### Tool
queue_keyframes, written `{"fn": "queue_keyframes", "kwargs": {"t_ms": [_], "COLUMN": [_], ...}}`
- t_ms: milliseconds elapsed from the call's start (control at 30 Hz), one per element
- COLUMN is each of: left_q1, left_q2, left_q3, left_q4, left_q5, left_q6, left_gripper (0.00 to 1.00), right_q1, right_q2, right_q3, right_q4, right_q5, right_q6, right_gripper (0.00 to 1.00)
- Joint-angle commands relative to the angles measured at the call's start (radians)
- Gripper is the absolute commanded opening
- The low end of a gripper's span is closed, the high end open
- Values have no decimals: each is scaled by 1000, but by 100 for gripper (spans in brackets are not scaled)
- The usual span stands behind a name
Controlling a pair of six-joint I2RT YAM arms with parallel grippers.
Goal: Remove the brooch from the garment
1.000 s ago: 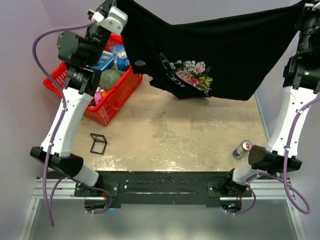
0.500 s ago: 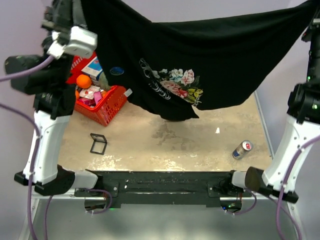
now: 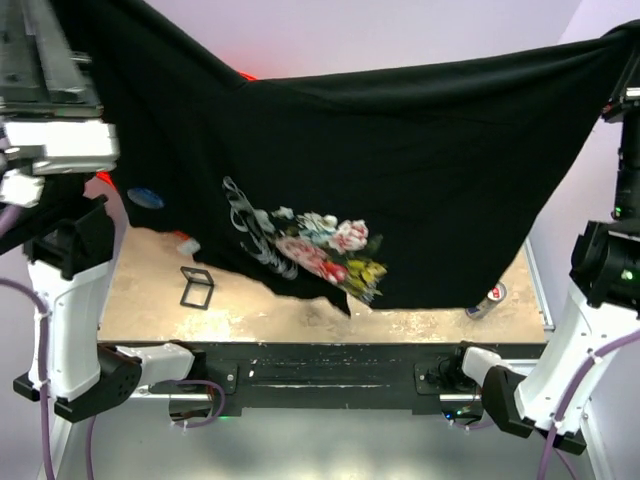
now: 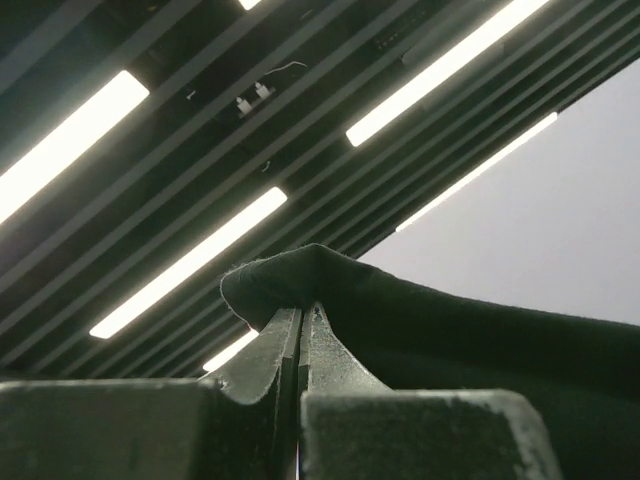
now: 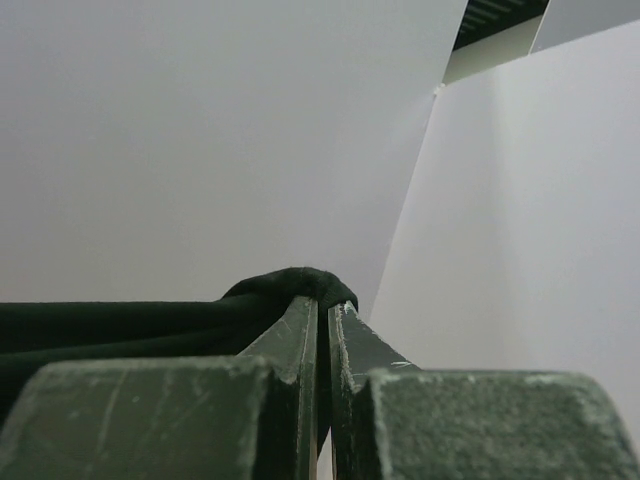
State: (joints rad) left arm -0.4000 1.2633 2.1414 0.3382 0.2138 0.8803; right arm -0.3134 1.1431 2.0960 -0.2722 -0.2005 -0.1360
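Presently, the garment hangs spread across the upper frame, held up at both top corners. The left gripper is clamped tight on a fold of the black cloth, and the right gripper likewise pinches a bunched edge. The brooch, a small blue disc, sits on the cloth at centre left, left of the floral print. A can shows below the hem, lower right.
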Motion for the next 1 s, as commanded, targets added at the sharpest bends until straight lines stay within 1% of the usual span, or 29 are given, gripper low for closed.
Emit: {"fn": "queue_keyframes", "kwargs": {"t_ms": [0,33,67,167,200,233,267,300,333,367,433,467,500,533,600,633,700,733,767,800,833,900,933,967], "left_q1": [4,4,4,9,18,48,64,78,93,96,98,96,90,86,70,69,66,66,66,64,63,59,58,55], "left_q2": [44,39,42,80,93,102,129,148,171,226,281,330,353,401,451,476,557,585,637,662,683,731,740,751], "left_q3": [-136,-179,-255,-371,-402,-434,-498,-523,-541,-557,-593,-607,-618,-635,-638,-626,-589,-545,-519,-494,-456,-436,-433,-439], "left_q4": [18,40,48,61,65,76,90,110,107,91,62,62,53,50,48,44,25,19,10,-1,-1,15,24,38], "left_q5": [30,33,35,-7,-7,-1,7,12,6,-7,-2,12,24,30,30,30,24,16,-2,-14,-27,-50,-53,-59], "left_q6": [49,49,55,85,97,95,91,71,59,43,31,16,16,22,58,68,85,86,82,80,74,59,56,52], "left_gripper": [0,0,0,0,0,0,0,0,0,0,0,0,0,0,0,0,0,0,0,0,0,0,0,0], "right_q1": [-4,-4,-4,-3,-1,8,20,36,75,94,129,137,145,155,163,169,171,175,184,195,215,230,250,258], "right_q2": [55,60,79,125,136,145,155,184,199,222,299,329,405,443,519,584,645,679,682,682,687,690,692,704], "right_q3": [-118,-148,-210,-347,-390,-486,-531,-566,-621,-642,-660,-653,-643,-614,-582,-550,-519,-499,-513,-521,-524,-539,-553,-559], "right_q4": [60,92,108,169,189,239,263,269,312,329,384,396,404,415,419,421,424,421,456,473,488,514,543,565], "right_q5": [42,35,15,-63,-79,-94,-97,-97,-79,-70,-57,-54,-48,-42,-8,15,70,82,102,172,197,252,339,381], "right_q6": [30,35,44,116,178,206,226,231,219,208,182,176,161,158,157,156,144,124,93,54,36,10,-2,-14], "right_gripper": [0,0,0,0,0,0,0,0,0,0,0,0,0,0,0,0,0,0,0,0,0,0,0,0]}}
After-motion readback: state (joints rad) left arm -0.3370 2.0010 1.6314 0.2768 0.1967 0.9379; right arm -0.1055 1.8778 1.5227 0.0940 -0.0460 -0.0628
